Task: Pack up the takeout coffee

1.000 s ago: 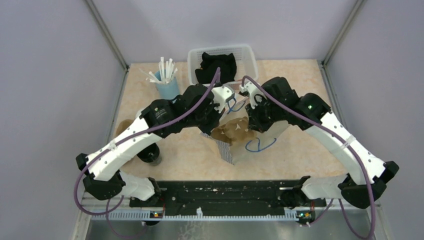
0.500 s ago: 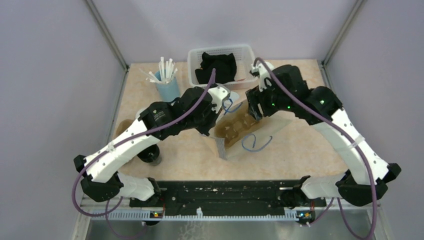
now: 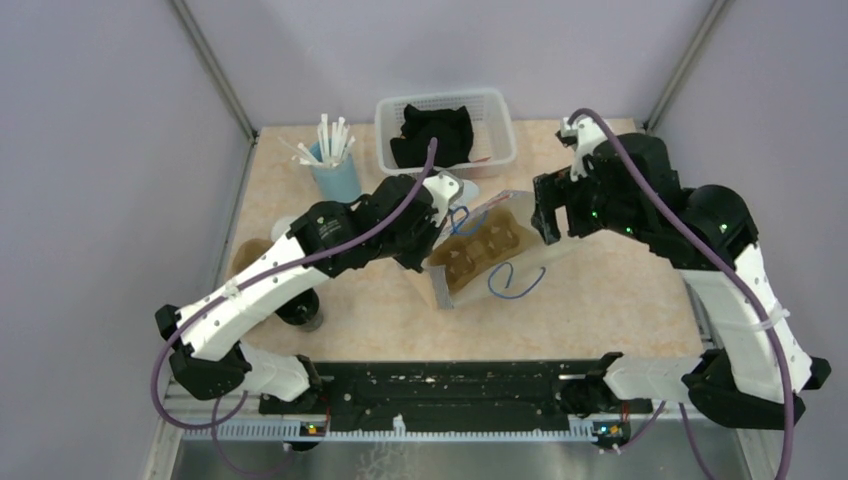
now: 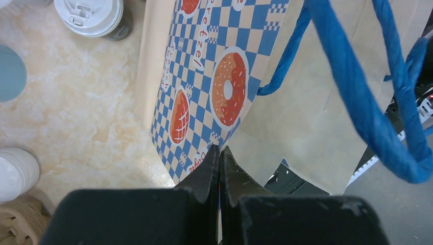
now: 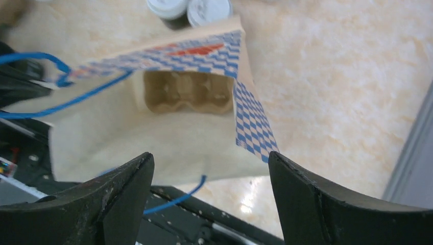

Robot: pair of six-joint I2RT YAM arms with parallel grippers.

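The brown moulded-pulp carrier (image 3: 478, 252) lay deep inside the paper bag (image 3: 538, 250), which rested tilted on the bench (image 3: 620, 295) between the two arms, its mouth turned up toward the right arm and its blue-checked side panel (image 4: 204, 87), printed with doughnuts, facing the left one. From the right wrist the carrier's two cup wells showed bare, with no cup seated in them. The left end effector (image 4: 219, 153) was closed, its fingertips pressed together at the bag's rim where the checked panel met the plain paper, apparently pinching that edge and holding the mouth up. The right end effector (image 5: 208, 159) hung over the mouth with its fingers spread wide, gripping nothing and clear of the paper. A blue rope handle (image 4: 357, 102) looped loosely beside the left fingers, and another (image 3: 515, 282) drooped over the near wall of the bag. Two lidded cups (image 5: 207, 9) stood on the bench just beyond the bag's closed end, outside it; their lids looked pale, though only their tops were in frame. A white ribbed cup (image 4: 15, 173) sat near the left arm. At the back of the bench a white basket (image 3: 503, 135) held a crumpled black cloth (image 3: 432, 135), and beside it a teal cup (image 3: 337, 180) held white straws (image 3: 330, 135).
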